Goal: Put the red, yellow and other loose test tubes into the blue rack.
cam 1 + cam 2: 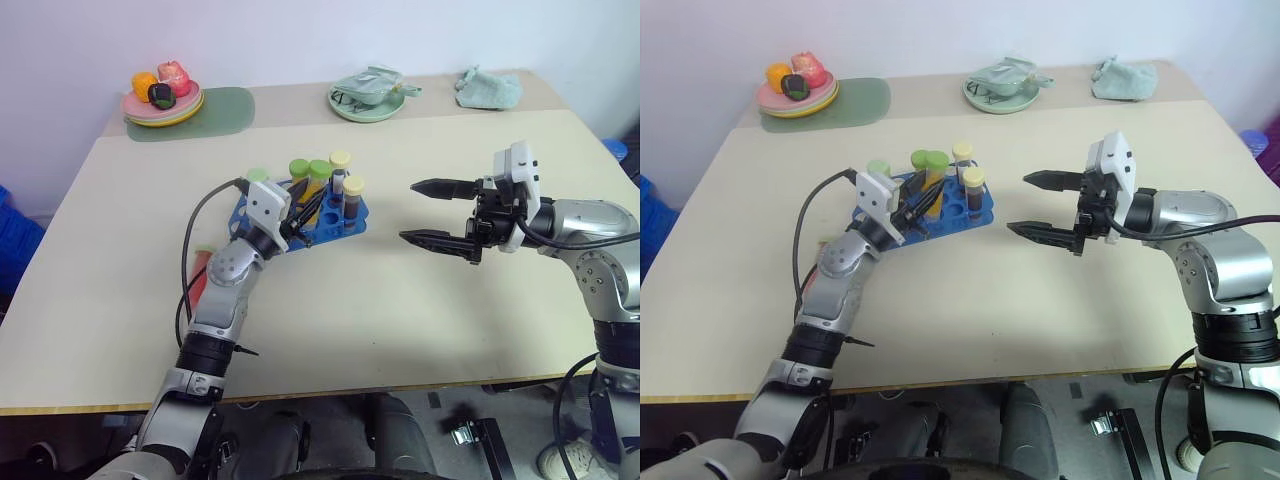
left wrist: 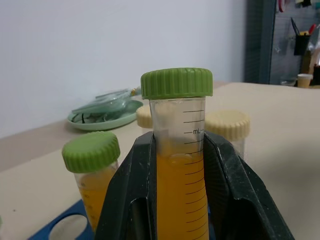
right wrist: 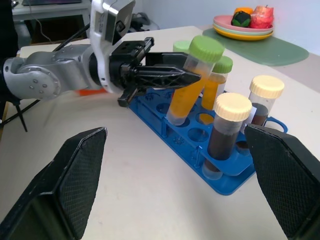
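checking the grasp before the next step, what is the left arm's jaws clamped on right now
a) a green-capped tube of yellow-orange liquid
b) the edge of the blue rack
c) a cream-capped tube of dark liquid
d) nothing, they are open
a: the left gripper is shut on the green-capped tube of yellow-orange liquid, which leans tilted with its lower end at a hole of the blue rack, while the cream-capped tubes stand untouched.
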You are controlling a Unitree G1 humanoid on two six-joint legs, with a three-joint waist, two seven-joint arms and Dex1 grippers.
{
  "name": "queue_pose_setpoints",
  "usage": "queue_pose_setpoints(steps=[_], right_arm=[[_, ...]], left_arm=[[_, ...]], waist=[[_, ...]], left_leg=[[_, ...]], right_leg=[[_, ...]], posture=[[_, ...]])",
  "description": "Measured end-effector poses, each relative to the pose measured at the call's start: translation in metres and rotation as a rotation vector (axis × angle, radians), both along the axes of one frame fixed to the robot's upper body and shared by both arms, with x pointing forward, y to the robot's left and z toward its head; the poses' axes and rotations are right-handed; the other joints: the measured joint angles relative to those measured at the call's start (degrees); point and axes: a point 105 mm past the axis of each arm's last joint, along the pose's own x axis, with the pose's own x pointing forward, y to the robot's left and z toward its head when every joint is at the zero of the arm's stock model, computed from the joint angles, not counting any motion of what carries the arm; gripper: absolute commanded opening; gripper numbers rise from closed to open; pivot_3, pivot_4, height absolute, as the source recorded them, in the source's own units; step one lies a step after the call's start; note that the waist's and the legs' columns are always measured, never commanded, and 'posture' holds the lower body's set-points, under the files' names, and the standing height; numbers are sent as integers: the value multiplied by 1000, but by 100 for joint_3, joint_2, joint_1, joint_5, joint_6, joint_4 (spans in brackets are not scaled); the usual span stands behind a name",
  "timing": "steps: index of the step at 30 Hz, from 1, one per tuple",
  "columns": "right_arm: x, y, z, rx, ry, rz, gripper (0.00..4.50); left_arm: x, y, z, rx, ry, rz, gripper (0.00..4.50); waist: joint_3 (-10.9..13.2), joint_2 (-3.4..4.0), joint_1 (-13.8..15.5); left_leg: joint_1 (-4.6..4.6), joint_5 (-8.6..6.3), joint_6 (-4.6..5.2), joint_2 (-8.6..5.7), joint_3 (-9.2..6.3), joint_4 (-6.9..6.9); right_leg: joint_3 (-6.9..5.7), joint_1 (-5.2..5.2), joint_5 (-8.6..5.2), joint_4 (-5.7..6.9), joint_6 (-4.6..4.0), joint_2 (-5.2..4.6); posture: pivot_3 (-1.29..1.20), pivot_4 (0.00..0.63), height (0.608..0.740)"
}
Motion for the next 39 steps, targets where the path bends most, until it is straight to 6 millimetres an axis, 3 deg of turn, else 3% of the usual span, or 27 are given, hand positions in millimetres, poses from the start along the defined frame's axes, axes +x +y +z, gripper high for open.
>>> queue_pose_setpoints(steps=[19,33,34,39], right_arm=[[3,-2,1,6,0,-15,4500],[4,-3,3,0,-16,-14,4500],[4,-3,3,0,-17,-14,4500],[6,-4,4,2,-19,-13,4500]], left_arm=[[7,-7,-7,-27,-6,-39,737],[0,7,-18,19,-13,-3,737],[0,8,-19,20,-11,-2,1739],[-3,11,-22,21,-3,4,4138]], waist=[[0,-1,15],[-1,-1,-13],[-1,-1,-11],[-1,-1,-9]], left_leg=[[0,0,0,-1,0,1],[0,0,0,2,1,-1],[0,0,0,2,1,-1],[0,0,0,2,1,-1]], right_leg=[[0,1,0,-1,0,-1],[0,-1,0,-1,0,2],[0,-1,0,-1,0,2],[0,-1,0,0,0,2]], posture=[[0,150,740],[0,150,740],[0,150,740],[0,150,740]])
